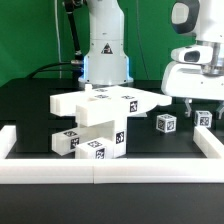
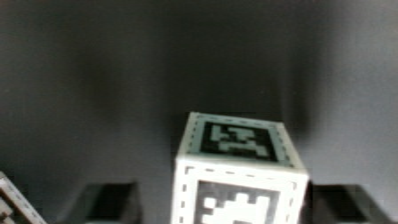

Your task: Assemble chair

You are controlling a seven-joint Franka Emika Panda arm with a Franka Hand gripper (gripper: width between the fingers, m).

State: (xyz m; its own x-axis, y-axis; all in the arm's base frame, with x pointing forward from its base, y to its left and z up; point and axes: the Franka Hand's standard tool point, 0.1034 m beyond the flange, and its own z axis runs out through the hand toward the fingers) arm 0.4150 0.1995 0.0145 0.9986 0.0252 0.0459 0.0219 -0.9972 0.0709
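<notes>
A small white tagged cube of the chair stands on the black table at the exterior view's right. My gripper hangs straight over it. In the wrist view the cube sits between my gripper's two dark fingers. A dark gap shows on one side, while the other finger lies close to the cube's edge. The jaws are open around the cube. Left of centre in the exterior view, a flat slab rests across chunky tagged bars.
A second small tagged cube stands between the pile and the gripped-at cube. A plain white border rail runs along the front and up both sides. The robot's base rises behind the pile.
</notes>
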